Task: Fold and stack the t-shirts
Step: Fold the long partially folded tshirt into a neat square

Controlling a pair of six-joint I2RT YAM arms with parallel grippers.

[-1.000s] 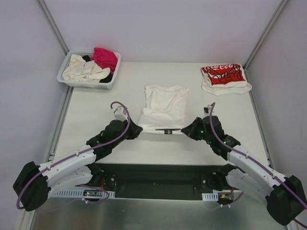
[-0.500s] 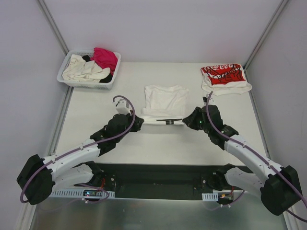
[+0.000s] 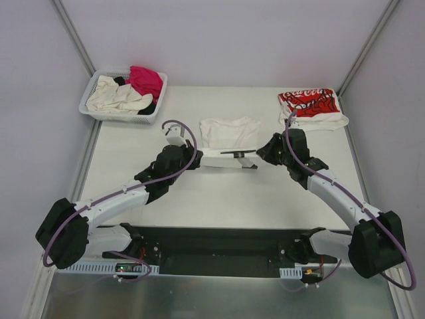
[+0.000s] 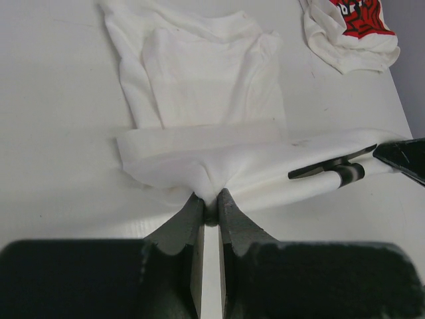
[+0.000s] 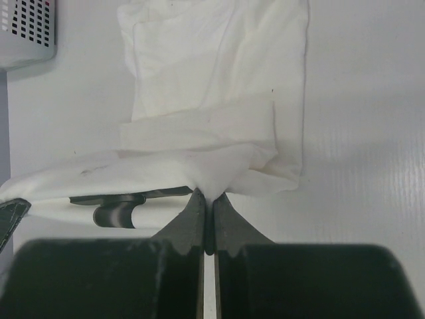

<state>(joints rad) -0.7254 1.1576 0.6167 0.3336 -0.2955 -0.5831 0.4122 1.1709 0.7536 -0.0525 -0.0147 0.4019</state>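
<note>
Left gripper (image 4: 209, 205) and right gripper (image 5: 204, 199), both closed, pinch near edge of white t-shirt (image 3: 229, 131). Soft, limp cloth; corners judged best holds.

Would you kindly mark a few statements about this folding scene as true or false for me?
1. The left gripper and the right gripper are both shut on the plain white t-shirt. True.
2. The red-printed t-shirt lies in the basket. False: it lies on the table at the far right, well apart from the basket.
3. The basket holds a magenta t-shirt. True.
4. The plain white t-shirt lies completely flat. False: its near edge is pinched up between the two grippers.
</note>
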